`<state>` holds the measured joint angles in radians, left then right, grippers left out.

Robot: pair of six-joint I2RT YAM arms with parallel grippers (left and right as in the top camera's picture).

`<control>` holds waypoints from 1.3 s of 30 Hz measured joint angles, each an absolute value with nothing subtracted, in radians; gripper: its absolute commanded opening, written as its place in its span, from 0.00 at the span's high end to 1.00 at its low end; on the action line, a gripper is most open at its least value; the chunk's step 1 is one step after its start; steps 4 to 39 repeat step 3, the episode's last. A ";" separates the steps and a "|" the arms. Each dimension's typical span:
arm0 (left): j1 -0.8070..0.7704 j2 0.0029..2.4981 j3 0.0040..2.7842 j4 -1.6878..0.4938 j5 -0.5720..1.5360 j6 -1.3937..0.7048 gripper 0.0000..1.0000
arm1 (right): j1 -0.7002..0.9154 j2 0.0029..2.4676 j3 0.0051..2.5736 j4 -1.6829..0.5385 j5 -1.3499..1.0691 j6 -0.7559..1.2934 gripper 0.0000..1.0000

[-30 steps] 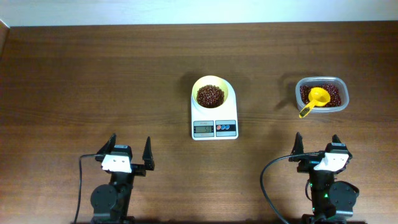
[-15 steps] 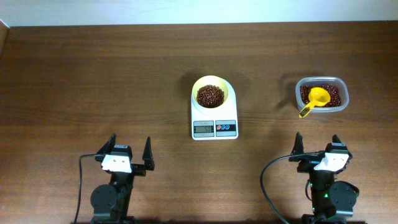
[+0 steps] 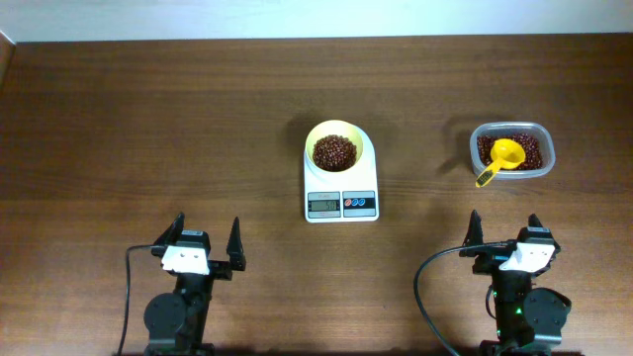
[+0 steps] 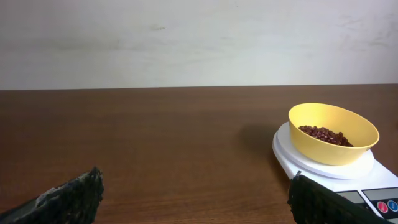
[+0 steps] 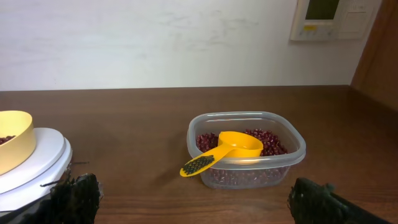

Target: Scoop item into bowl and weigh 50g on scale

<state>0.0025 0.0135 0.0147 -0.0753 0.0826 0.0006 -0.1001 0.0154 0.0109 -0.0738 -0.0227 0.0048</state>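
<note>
The pale-yellow bowl point(image 3: 334, 138) sits on the white scale point(image 3: 340, 204) at the table's centre, with dark red-brown beans point(image 3: 334, 151) in it. It also shows in the left wrist view point(image 4: 333, 133) with beans point(image 4: 323, 134) inside, on the scale point(image 4: 298, 155). More beans point(image 3: 529, 149) fill a clear tub at the right. My left gripper point(image 3: 208, 237) is open and empty near the front edge, left of the scale. My right gripper point(image 3: 504, 230) is open and empty in front of the tub. In the right wrist view the bowl's edge point(image 5: 13, 144) shows at far left.
The clear rectangular tub point(image 3: 511, 150) holds a bright yellow scoop point(image 3: 501, 159) resting on its near rim, handle pointing front-left; both show in the right wrist view, tub point(image 5: 245, 149) and scoop point(image 5: 227, 149). A wall panel point(image 5: 328, 18) hangs behind.
</note>
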 measured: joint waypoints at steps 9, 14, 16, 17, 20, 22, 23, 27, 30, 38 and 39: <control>0.002 0.014 0.015 -0.075 0.083 0.001 0.01 | -0.100 0.015 0.011 -0.074 -0.023 0.004 0.01; 0.002 0.014 0.015 -0.075 0.083 0.001 0.01 | -0.100 0.015 0.011 -0.074 -0.023 0.004 0.01; 0.002 0.014 0.015 -0.075 0.083 0.001 0.01 | -0.100 0.015 0.011 -0.074 -0.023 0.004 0.01; 0.002 0.014 0.015 -0.075 0.083 0.001 0.01 | -0.100 0.015 0.011 -0.074 -0.023 0.004 0.01; 0.002 0.014 0.015 -0.075 0.083 0.001 0.01 | -0.100 0.015 0.011 -0.074 -0.023 0.004 0.01; 0.002 0.014 0.015 -0.075 0.083 0.001 0.01 | -0.100 0.015 0.011 -0.074 -0.023 0.004 0.01; 0.002 0.014 0.015 -0.075 0.083 0.001 0.01 | -0.100 0.015 0.011 -0.074 -0.023 0.004 0.01; 0.002 0.014 0.015 -0.075 0.083 0.001 0.01 | -0.100 0.015 0.011 -0.074 -0.023 0.004 0.01; 0.002 0.014 0.015 -0.075 0.083 0.001 0.01 | -0.100 0.015 0.011 -0.074 -0.023 0.004 0.01; 0.002 0.014 0.015 -0.075 0.083 0.001 0.01 | -0.100 0.015 0.011 -0.074 -0.023 0.004 0.01; 0.002 0.014 0.015 -0.075 0.083 0.001 0.01 | -0.100 0.015 0.011 -0.074 -0.023 0.004 0.01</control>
